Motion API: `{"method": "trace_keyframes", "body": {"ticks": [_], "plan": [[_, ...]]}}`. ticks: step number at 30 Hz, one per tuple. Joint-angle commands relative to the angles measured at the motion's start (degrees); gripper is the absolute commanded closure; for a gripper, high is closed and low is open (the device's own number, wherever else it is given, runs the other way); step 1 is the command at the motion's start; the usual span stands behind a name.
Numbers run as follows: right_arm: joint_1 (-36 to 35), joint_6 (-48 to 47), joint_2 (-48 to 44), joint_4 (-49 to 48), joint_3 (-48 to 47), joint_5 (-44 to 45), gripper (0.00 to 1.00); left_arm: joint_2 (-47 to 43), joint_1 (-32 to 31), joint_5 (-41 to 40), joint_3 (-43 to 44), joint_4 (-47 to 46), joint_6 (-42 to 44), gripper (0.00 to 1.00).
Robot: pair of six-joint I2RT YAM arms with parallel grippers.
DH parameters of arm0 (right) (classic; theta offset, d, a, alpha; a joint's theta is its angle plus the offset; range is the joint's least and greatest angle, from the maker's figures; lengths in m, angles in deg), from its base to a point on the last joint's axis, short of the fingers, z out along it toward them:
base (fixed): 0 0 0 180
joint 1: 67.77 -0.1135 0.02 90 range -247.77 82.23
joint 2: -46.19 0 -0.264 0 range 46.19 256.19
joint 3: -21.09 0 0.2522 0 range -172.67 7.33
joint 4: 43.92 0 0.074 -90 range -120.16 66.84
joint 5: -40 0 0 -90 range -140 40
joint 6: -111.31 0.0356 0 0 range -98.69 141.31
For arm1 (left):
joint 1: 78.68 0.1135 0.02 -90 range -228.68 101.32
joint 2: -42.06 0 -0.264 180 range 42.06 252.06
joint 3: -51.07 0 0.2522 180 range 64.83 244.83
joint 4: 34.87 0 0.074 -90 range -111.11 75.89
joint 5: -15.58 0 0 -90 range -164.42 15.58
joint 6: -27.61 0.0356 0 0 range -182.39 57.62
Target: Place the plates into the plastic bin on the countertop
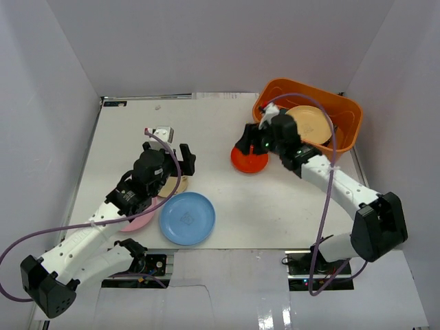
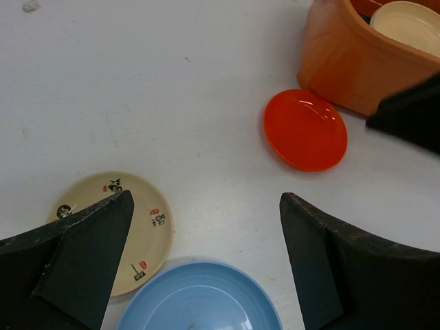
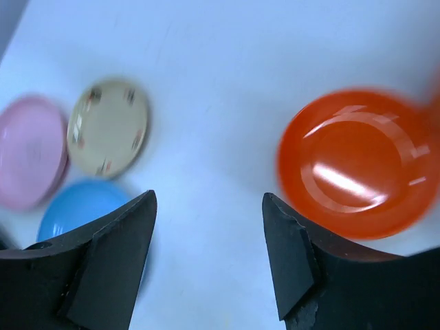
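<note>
The orange plastic bin [image 1: 346, 112] stands at the back right of the white countertop [image 1: 220, 130] with a cream plate [image 1: 309, 122] inside. A red plate [image 1: 249, 160] lies just left of the bin. My right gripper [image 1: 249, 137] is open and empty above its left edge; in the right wrist view [image 3: 210, 254] the red plate [image 3: 350, 165] is off to the right. My left gripper [image 1: 168, 155] is open and empty above a beige patterned plate [image 2: 137, 227]. A blue plate [image 1: 187, 218] lies near the front. A pink plate [image 1: 142, 220] is partly hidden under the left arm.
White walls [image 1: 41, 103] close in the countertop on the left, back and right. Purple cables [image 1: 172, 185] loop over both arms. The bin [image 2: 344, 65] and cream plate [image 2: 412, 24] also show in the left wrist view, with the right arm [image 2: 412, 117] beside them.
</note>
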Motion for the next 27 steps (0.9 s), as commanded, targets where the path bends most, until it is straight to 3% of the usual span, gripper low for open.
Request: {"method": "trace_keyframes", "body": {"ticks": [1, 6, 11, 16, 18, 20, 22, 27], "plan": [[-9.12, 2.47, 1.16, -2.8, 8.06, -2.84, 0.31, 0.21, 0.45, -7.55, -0.36, 0.04, -0.66, 0.02], [-19.44, 2.13, 8.25, -3.6, 8.34, -3.45, 0.22, -0.4, 1.59, -10.37, -0.97, -0.04, -0.66, 0.02], [-24.72, 2.22, 15.65, -2.19, 6.14, -5.03, 0.29, -0.93, 2.38, -10.81, -1.5, -0.66, -0.3, 0.02], [-27.79, 2.57, 20.84, -1.66, 4.47, -5.03, 0.44, -0.75, 2.73, -10.11, -1.33, -0.66, -0.3, 0.02], [-28.06, 2.92, 21.73, -1.14, 4.29, -5.12, 0.7, -1.19, 2.82, -9.93, -1.41, -0.66, -0.3, 0.02], [-28.06, 2.92, 20.07, -0.09, 4.47, -4.6, 0.86, -1.72, 2.91, -10.02, -1.68, -0.66, -0.3, 0.02], [-28.06, 2.4, 17.61, 2.98, 4.73, -2.23, 0.91, -2.51, 2.91, -9.58, -1.76, -0.66, -0.3, 0.02], [-26.05, -0.86, 4.96, 13.36, 4.56, 6.04, 0.92, -4.0, 2.91, -8.26, -1.5, -0.66, -0.48, 0.02]]}}
